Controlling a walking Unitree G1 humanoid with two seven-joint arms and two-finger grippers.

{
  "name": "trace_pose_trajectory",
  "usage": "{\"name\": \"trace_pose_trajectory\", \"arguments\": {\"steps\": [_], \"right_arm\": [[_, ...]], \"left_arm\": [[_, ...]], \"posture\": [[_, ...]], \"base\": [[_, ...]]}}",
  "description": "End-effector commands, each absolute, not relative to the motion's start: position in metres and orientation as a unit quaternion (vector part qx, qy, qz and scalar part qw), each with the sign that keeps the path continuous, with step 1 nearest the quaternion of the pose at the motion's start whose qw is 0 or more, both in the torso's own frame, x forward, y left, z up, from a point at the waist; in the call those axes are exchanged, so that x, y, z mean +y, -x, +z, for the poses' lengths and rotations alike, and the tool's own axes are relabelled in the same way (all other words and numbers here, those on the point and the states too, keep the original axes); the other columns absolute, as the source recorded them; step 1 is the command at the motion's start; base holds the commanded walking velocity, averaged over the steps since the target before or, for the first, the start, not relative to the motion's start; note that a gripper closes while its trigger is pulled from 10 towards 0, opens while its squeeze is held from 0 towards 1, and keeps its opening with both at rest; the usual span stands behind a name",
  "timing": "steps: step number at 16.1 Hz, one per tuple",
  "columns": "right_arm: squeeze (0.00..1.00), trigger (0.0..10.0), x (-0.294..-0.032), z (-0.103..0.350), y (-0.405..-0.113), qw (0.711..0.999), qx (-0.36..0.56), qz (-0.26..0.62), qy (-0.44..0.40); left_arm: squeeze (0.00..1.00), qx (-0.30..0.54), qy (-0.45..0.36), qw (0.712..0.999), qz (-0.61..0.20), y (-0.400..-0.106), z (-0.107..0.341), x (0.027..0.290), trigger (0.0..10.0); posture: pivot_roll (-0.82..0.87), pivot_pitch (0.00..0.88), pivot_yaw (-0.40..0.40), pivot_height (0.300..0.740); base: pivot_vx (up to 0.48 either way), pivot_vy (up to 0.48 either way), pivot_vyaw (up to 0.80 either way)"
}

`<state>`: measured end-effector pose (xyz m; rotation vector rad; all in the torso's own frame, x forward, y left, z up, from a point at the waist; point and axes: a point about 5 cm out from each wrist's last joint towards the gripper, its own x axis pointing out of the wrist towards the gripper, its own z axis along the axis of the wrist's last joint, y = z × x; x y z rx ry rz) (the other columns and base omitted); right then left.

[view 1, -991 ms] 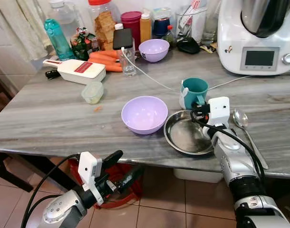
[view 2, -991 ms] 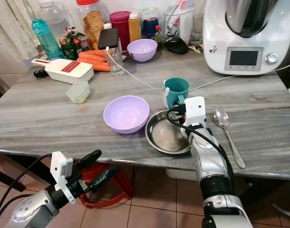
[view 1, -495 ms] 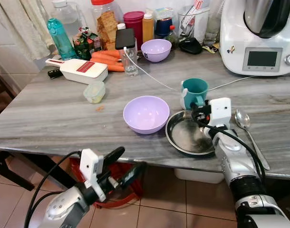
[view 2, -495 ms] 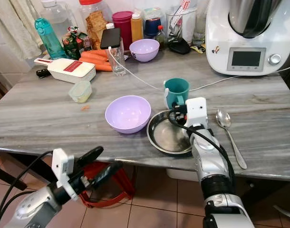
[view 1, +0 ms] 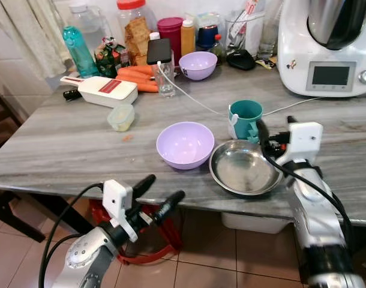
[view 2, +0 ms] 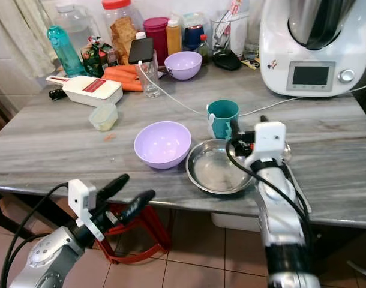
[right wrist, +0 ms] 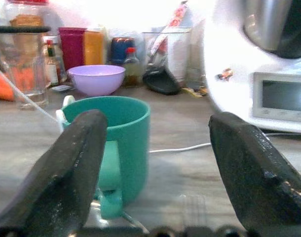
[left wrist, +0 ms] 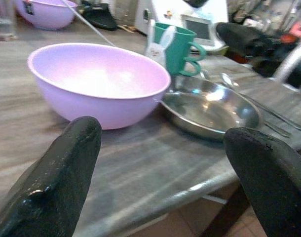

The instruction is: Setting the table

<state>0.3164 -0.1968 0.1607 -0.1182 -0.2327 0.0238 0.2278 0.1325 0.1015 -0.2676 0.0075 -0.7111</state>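
Note:
On the grey table a purple bowl stands beside a shallow steel plate. A teal mug sits just behind the plate. A spoon lies to the plate's right, mostly hidden by my right arm in the eye views. My right gripper hovers open above the plate's right rear rim, pointing at the mug with nothing between its fingers. My left gripper is open and empty, just above the level of the table's front edge in front of the bowl.
A white kitchen machine stands at the back right, its cable crossing the table. At the back are a second purple bowl, a glass with a phone, carrots, jars and bottles. A white slicer and small lidded container sit left.
My right gripper has swung to the right, from over the plate's rear rim beside the mug to over its right edge. The left gripper has risen a little.

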Motion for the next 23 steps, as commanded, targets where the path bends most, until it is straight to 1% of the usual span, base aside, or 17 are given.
{"name": "trace_pose_trajectory", "arguments": {"steps": [1, 3, 4, 5, 7, 9, 10, 12, 13, 14, 15, 16, 17, 19, 23], "right_arm": [[1.0, 10.0, -0.193, 0.166, -0.31, 0.99, -0.124, 0.009, 0.06], [1.0, 10.0, -0.192, 0.166, -0.303, 0.99, -0.127, 0.001, 0.064], [1.0, 10.0, -0.186, 0.164, -0.285, 0.988, -0.136, -0.005, 0.072], [1.0, 10.0, -0.184, 0.162, -0.279, 0.987, -0.137, -0.007, 0.081], [1.0, 10.0, -0.179, 0.153, -0.262, 0.989, -0.123, -0.007, 0.087], [1.0, 10.0, -0.175, 0.145, -0.247, 0.99, -0.105, -0.002, 0.094], [1.0, 10.0, -0.174, 0.144, -0.243, 0.991, -0.097, -0.002, 0.094], [0.89, 10.0, -0.172, 0.142, -0.239, 0.991, -0.09, 0.001, 0.099], [0.89, 10.0, -0.172, 0.141, -0.239, 0.991, -0.085, 0.003, 0.099], [0.12, 10.0, -0.172, 0.143, -0.239, 0.991, -0.085, 0.002, 0.1], [0.0, 10.0, -0.173, 0.142, -0.24, 0.991, -0.083, 0.003, 0.102], [0.0, 10.0, -0.173, 0.141, -0.239, 0.991, -0.082, 0.005, 0.105], [0.0, 10.0, -0.173, 0.137, -0.236, 0.991, -0.075, 0.011, 0.113], [0.0, 10.0, -0.172, 0.134, -0.235, 0.989, -0.072, 0.012, 0.128], [0.0, 10.0, -0.166, 0.134, -0.238, 0.99, -0.071, 0.027, 0.121]], "left_arm": [[0.0, 0.002, 0.121, 0.936, -0.33, -0.231, 0.101, 0.139, 10.0], [0.0, -0.001, 0.121, 0.937, -0.327, -0.233, 0.103, 0.139, 10.0], [0.0, -0.011, 0.119, 0.944, -0.306, -0.236, 0.105, 0.141, 10.0], [0.0, -0.013, 0.112, 0.95, -0.292, -0.237, 0.105, 0.143, 10.0], [0.0, -0.012, 0.1, 0.967, -0.234, -0.242, 0.102, 0.153, 10.0], [0.0, 0.012, 0.079, 0.982, -0.172, -0.247, 0.089, 0.166, 10.0], [0.0, 0.024, 0.079, 0.985, -0.153, -0.247, 0.083, 0.168, 10.0], [0.0, 0.032, 0.073, 0.988, -0.133, -0.247, 0.077, 0.169, 10.0], [0.0, 0.032, 0.072, 0.988, -0.132, -0.248, 0.076, 0.168, 10.0], [0.0, 0.028, 0.072, 0.989, -0.128, -0.249, 0.075, 0.166, 10.0], [0.0, 0.029, 0.069, 0.99, -0.118, -0.25, 0.074, 0.167, 10.0], [0.0, 0.032, 0.06, 0.993, -0.1, -0.251, 0.073, 0.17, 10.0], [0.0, 0.041, 0.049, 0.996, -0.063, -0.252, 0.069, 0.177, 10.0], [0.0, 0.044, 0.048, 0.997, -0.05, -0.252, 0.066, 0.18, 10.0], [0.0, 0.04, 0.04, 0.998, -0.024, -0.256, 0.065, 0.182, 10.0]], "posture": [[-0.07, 0.0, 0.123, 0.74], [-0.07, 0.0, 0.125, 0.74], [-0.07, 0.0, 0.127, 0.74], [-0.08, 0.0, 0.128, 0.74], [-0.08, 0.0, 0.128, 0.74], [-0.09, 0.0, 0.128, 0.74], [-0.09, 0.0, 0.127, 0.74], [-0.09, 0.0, 0.125, 0.74], [-0.09, 0.0, 0.123, 0.74], [-0.1, 0.0, 0.119, 0.74], [-0.09, 0.0, 0.117, 0.74], [-0.09, 0.0, 0.117, 0.74], [-0.09, 0.0, 0.114, 0.74], [-0.09, 0.0, 0.114, 0.74], [-0.09, 0.0, 0.114, 0.74]], "base": [[0.0, 0.0, 0.0], [0.0, 0.0, 0.0], [0.0, 0.0, 0.0], [0.0, 0.0, 0.0], [0.0, 0.0, 0.0], [0.0, 0.0, 0.0], [0.0, 0.0, 0.0], [0.0, 0.0, 0.0], [0.0, 0.0, 0.0], [0.0, 0.0, 0.0], [0.0, 0.0, 0.0], [0.0, 0.0, 0.0], [0.0, 0.0, 0.0], [0.0, 0.0, 0.72], [0.0, 0.0, 0.8]]}}
